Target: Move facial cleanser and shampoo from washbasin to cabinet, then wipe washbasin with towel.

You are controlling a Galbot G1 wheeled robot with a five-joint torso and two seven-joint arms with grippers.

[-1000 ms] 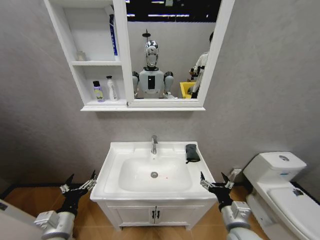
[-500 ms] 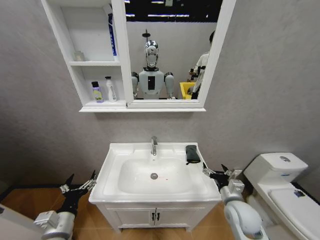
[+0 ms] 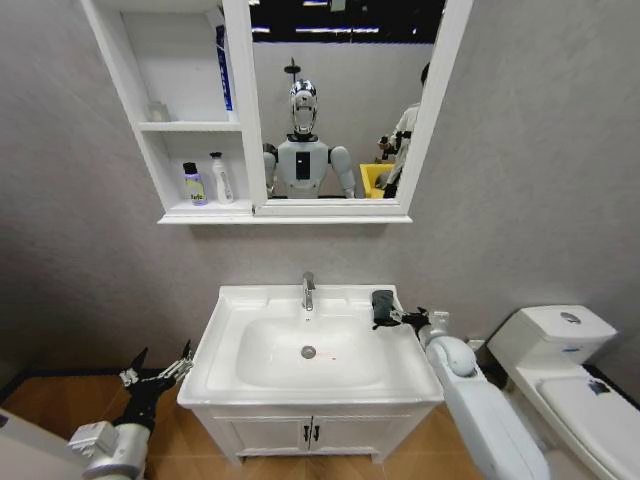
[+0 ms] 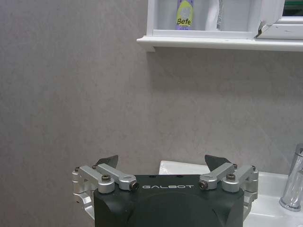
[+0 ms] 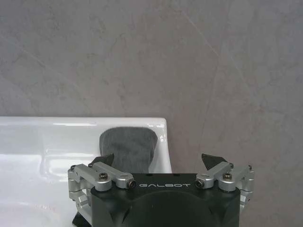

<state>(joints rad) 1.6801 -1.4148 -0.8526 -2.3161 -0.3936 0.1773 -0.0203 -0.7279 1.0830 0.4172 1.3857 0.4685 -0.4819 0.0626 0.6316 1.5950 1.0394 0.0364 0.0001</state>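
The right gripper's (image 3: 405, 319) own black body cut off the near end of the small dark grey folded towel (image 5: 128, 146), and the fingertips were too small to make out from the head camera. Its jaws stood open, one finger over the towel's edge, the other out past the rim of the white rectangular ceramic washbasin (image 3: 230, 300), where the towel lay at the right rear corner. The left gripper (image 3: 155, 376) hung open, low beside the washbasin's left front corner.

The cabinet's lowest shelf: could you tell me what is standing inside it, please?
Inside the cabinet, on the lowest shelf, two bottles stand side by side: a purple-labelled bottle and a white bottle. The frame hides nothing there.
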